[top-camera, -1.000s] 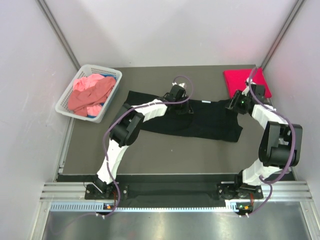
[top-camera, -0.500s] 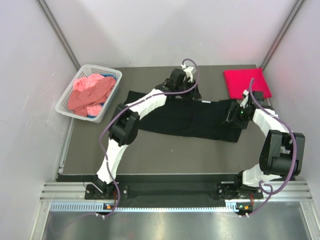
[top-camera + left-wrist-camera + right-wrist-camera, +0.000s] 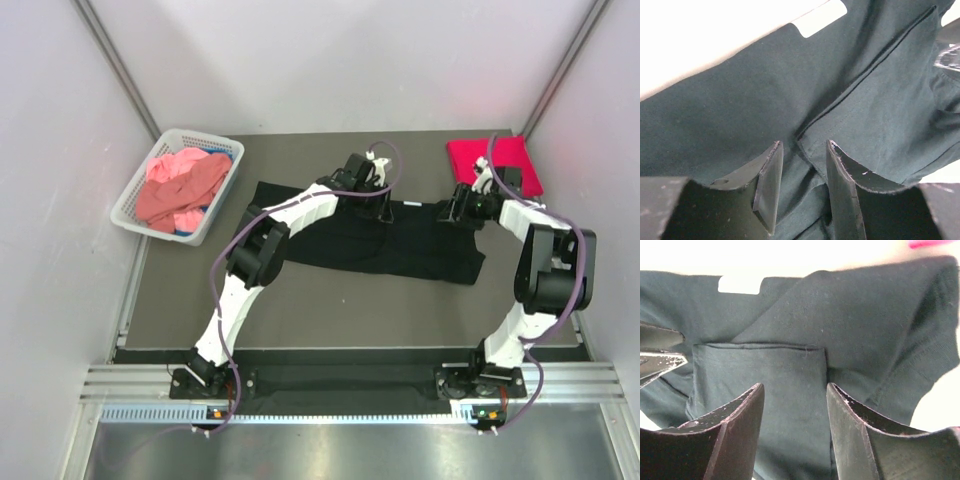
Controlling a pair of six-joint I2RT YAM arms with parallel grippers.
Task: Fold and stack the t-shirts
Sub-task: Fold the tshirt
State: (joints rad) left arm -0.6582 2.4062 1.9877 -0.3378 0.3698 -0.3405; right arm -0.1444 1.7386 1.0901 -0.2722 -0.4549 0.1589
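**Table** (image 3: 300, 310): dark grey surface, with both arm bases at its near edge.

**Black t-shirt** (image 3: 400, 250): spread flat across the middle of the table, its long side running left to right. The far edge is partly folded over, so a straight hem lies across the cloth below it in both wrist views (image 3: 740, 100) (image 3: 865, 325).

**Left arm** (image 3: 250, 250) and **right arm** (image 3: 550, 270): both reach to the far edge of the black t-shirt, the left near its middle, the right at its right end.

**Basket** (image 3: 225, 195): white lattice, at the far left corner, a small gap from the black t-shirt.

**Pink t-shirt** (image 3: 180, 185): crumpled inside the basket.

**Red t-shirt** (image 3: 495, 160): folded flat at the far right corner, just beyond the right arm's wrist.

**Left gripper** (image 3: 378, 190) (image 3: 804, 147): fingers apart, low over the folded hem, with black cloth showing in the gap; nothing clamped.

**Right gripper** (image 3: 462, 208) (image 3: 795, 390): fingers apart over the folded flap near the sleeve; nothing clamped.

**Label** (image 3: 817, 17) (image 3: 740, 285): small white tag at the far edge of the black t-shirt, between the two grippers.
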